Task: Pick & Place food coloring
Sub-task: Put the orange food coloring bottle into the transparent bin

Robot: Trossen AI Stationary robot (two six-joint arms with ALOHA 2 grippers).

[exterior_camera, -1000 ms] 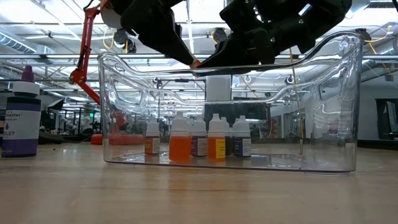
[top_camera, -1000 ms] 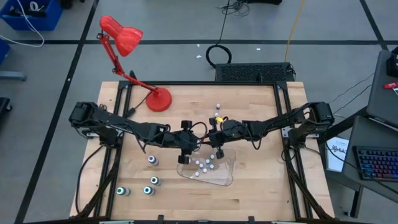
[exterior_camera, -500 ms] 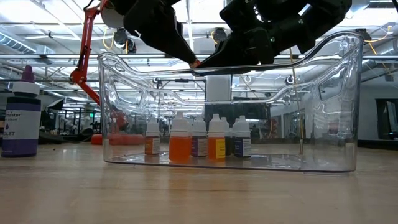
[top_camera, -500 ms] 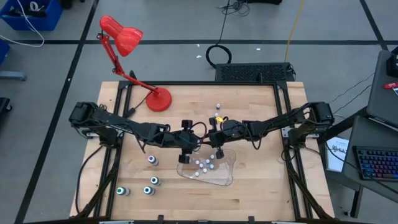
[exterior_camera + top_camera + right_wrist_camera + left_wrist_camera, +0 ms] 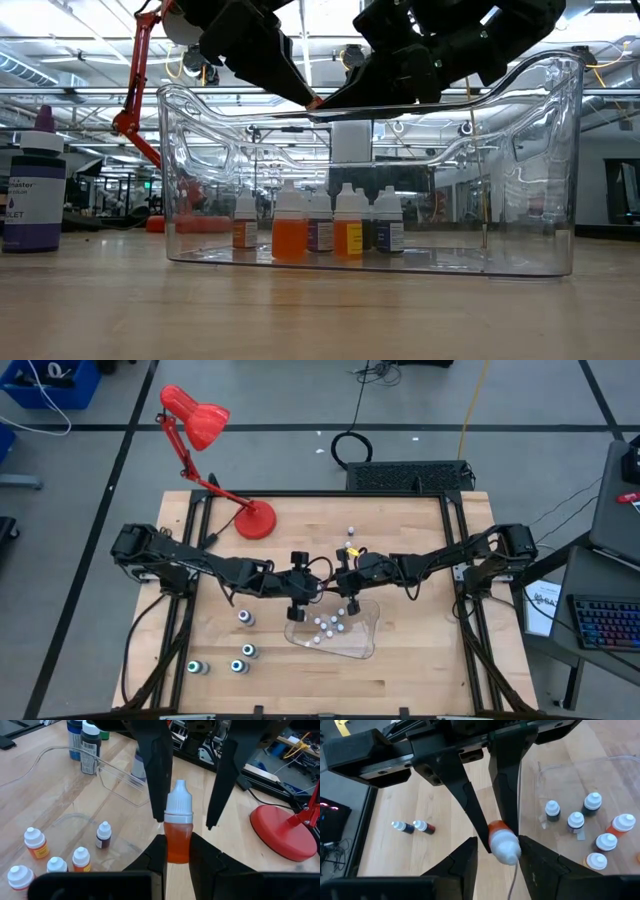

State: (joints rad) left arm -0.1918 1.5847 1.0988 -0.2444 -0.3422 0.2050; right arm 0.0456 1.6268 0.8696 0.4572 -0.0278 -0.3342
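Right gripper (image 5: 177, 851) clamps small orange-filled white-capped bottle (image 5: 177, 827) upright, cap between left gripper's (image 5: 492, 851) still-parted, narrowing fingers.

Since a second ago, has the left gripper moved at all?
Barely: the left gripper sits over the same edge of the clear tray, though its fingers have narrowed slightly.

Likely robotics lab, framed workbench (image 5: 400, 660), cables (image 5: 352, 448)
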